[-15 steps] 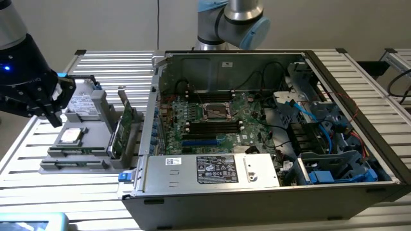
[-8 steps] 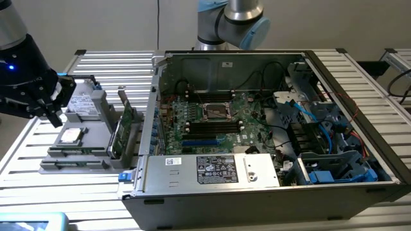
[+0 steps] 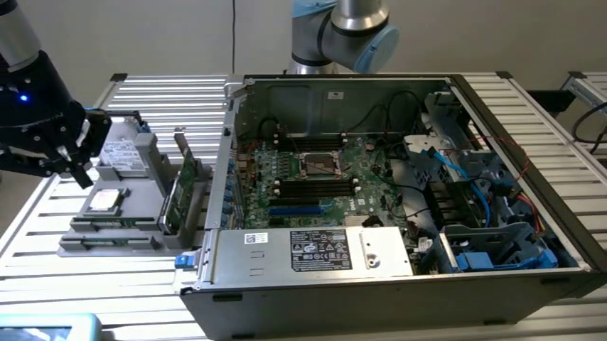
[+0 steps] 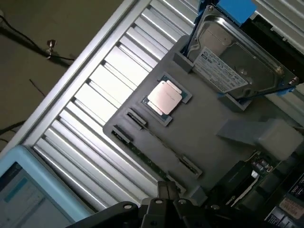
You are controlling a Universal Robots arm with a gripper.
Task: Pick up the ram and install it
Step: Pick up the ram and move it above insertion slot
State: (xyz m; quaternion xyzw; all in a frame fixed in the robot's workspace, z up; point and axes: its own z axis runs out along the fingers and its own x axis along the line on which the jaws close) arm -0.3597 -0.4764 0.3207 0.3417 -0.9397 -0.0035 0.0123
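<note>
The ram is a thin green stick lying on edge in a slot along the outer rim of the grey tray. My gripper hovers above the tray close to one end of that stick, fingers together and holding nothing. In the exterior view the gripper hangs over the tray at that view's left, outside the open computer case. The motherboard lies inside the case with its long black slots bare.
On the tray sit a hard drive, a silver processor chip and a broader green card standing upright. Case walls, blue cables and a drive cage surround the motherboard. A pale blue screen sits near the table's corner.
</note>
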